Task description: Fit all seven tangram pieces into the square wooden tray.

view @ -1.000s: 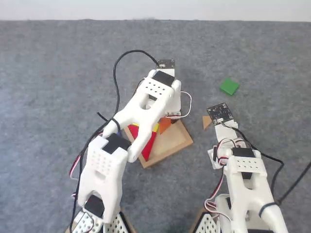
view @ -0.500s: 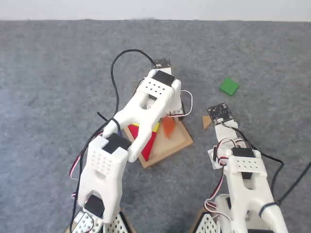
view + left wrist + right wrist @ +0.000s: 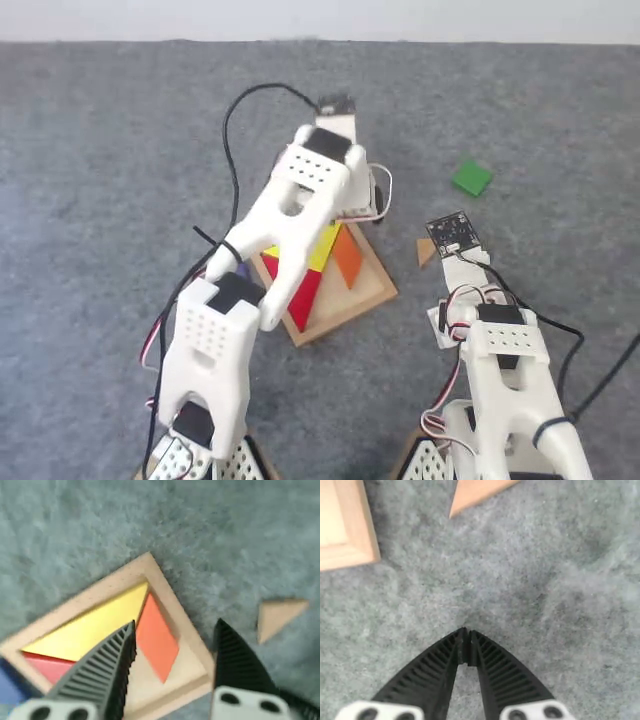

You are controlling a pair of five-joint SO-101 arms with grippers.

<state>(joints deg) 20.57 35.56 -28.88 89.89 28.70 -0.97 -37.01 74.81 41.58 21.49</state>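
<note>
Your left gripper has let go and lifted off. Its jaws stand apart and empty above the tray, and the orange piece now lies flat beside the yellow triangle, so it looks seated. The tan triangle and green square wait outside on the carpet. Your right gripper is clenched on nothing near the tan triangle, and the left arm hangs over part of the tray.

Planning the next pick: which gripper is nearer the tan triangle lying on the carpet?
Right. The right gripper, shut, is over the carpet just beside the tan triangle. The left gripper, open, hangs above the tray, farther off.
</note>
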